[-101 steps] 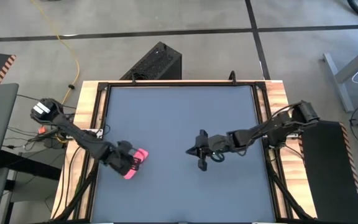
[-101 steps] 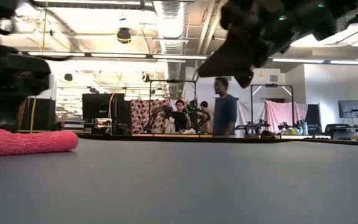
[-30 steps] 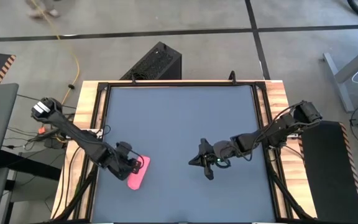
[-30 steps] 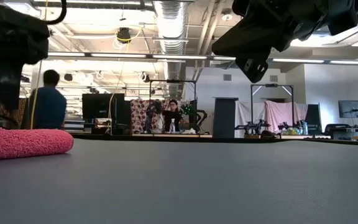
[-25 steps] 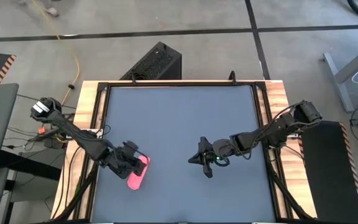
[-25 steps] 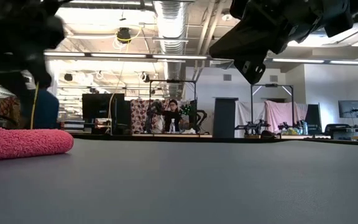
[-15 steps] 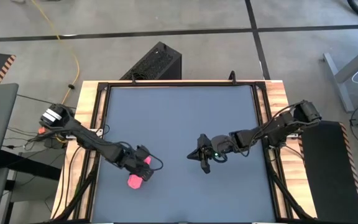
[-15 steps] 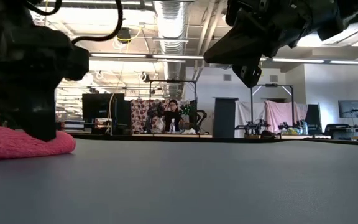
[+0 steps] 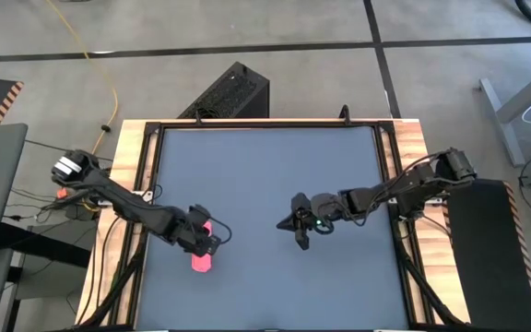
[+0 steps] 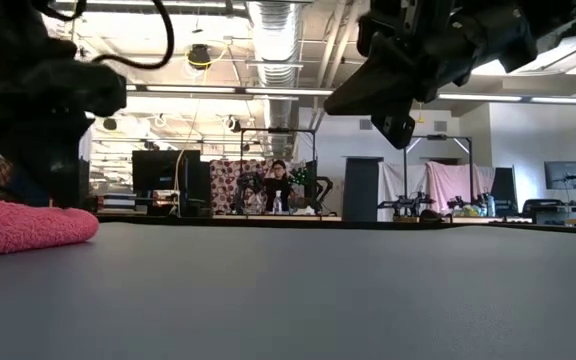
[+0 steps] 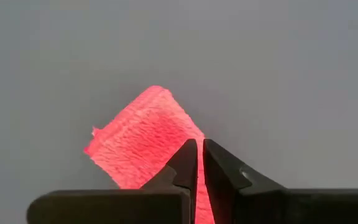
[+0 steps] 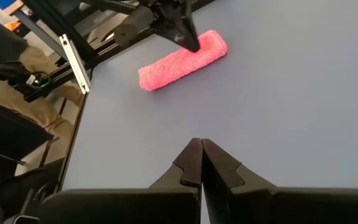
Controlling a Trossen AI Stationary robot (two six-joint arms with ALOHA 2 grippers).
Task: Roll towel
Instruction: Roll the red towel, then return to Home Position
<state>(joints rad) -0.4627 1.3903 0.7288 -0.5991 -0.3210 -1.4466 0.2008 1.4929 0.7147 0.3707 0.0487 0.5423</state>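
Observation:
The towel [image 9: 200, 261] lies as a short pink-red roll on the grey table top near the left edge, running near to far. It also shows in the right wrist view [image 12: 182, 59] and at the left of the low view [image 10: 23, 225]. My left gripper [image 9: 207, 243] is shut and stands over the roll's far part, pointing down. My right gripper [image 9: 300, 240] is shut and empty. It hangs above the middle of the table, well to the right of the towel. My left gripper touches the top of the roll near its far end [image 12: 199, 48] with its shut fingertips [image 12: 190, 38]. The fingers come from above, slanting down from the table's left side. The roll lies flat on the table under them.
The table's black frame and wooden side rails [image 9: 127, 184] bound the grey top. A black box [image 9: 230, 92] stands on the floor beyond the far edge. A person [image 10: 280, 185] sits far off in the room behind. Bare grey table top lies between the two grippers.
My left gripper has moved slightly toward the table's right edge and risen a little, over the roll's far part. The roll has turned slightly and shifted a little toward the table's left and near edges. My right gripper has stayed in about the same place.

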